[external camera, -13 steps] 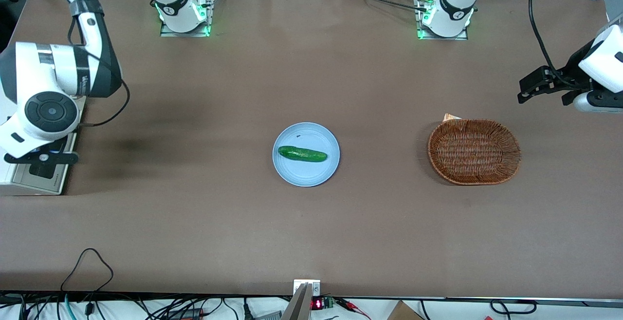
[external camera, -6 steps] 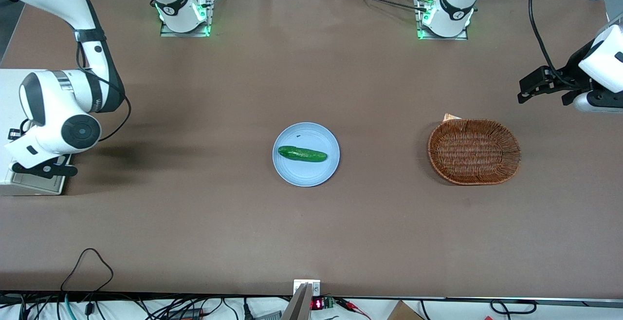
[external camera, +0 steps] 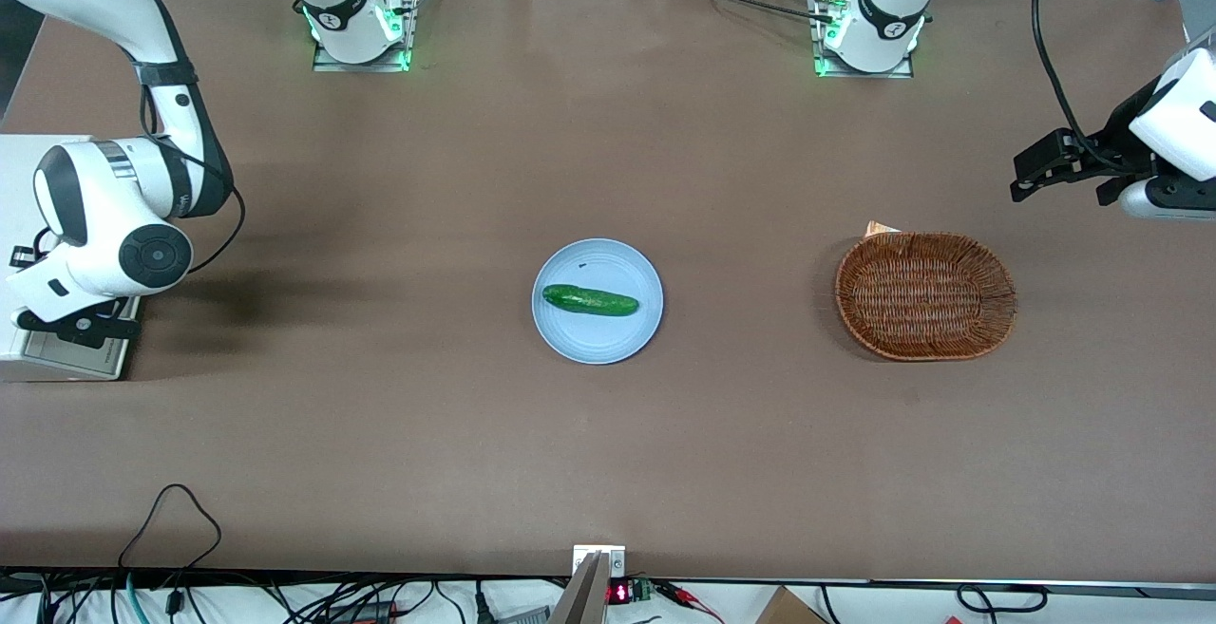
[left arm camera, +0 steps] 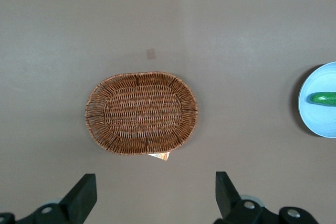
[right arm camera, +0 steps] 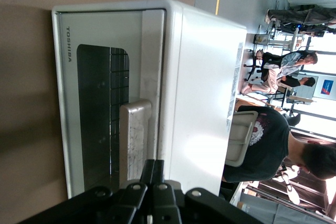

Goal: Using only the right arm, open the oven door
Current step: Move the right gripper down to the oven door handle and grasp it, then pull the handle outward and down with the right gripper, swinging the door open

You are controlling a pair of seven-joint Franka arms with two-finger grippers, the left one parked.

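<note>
The white toaster oven [right arm camera: 205,77] fills the right wrist view. Its oven door [right arm camera: 97,103], with a dark glass window and a silver bar handle [right arm camera: 135,140], lies flush against the oven's body. My right arm's gripper [right arm camera: 156,165] hangs just in front of the door beside the handle, fingers shut together with nothing between them. In the front view the right arm [external camera: 104,216] leans over the oven at the working arm's end of the table. The black gripper [external camera: 81,325] is over a corner of the door [external camera: 71,358].
A light blue plate [external camera: 570,334] with a green cucumber [external camera: 589,300] sits mid-table. A brown wicker basket [external camera: 926,294] lies toward the parked arm's end. A loop of black cable [external camera: 171,510] rests near the table edge closest to the front camera.
The right arm's wrist has come down and settled over the oven. In the last half second it shifted only slightly. The plate and basket have not moved.
</note>
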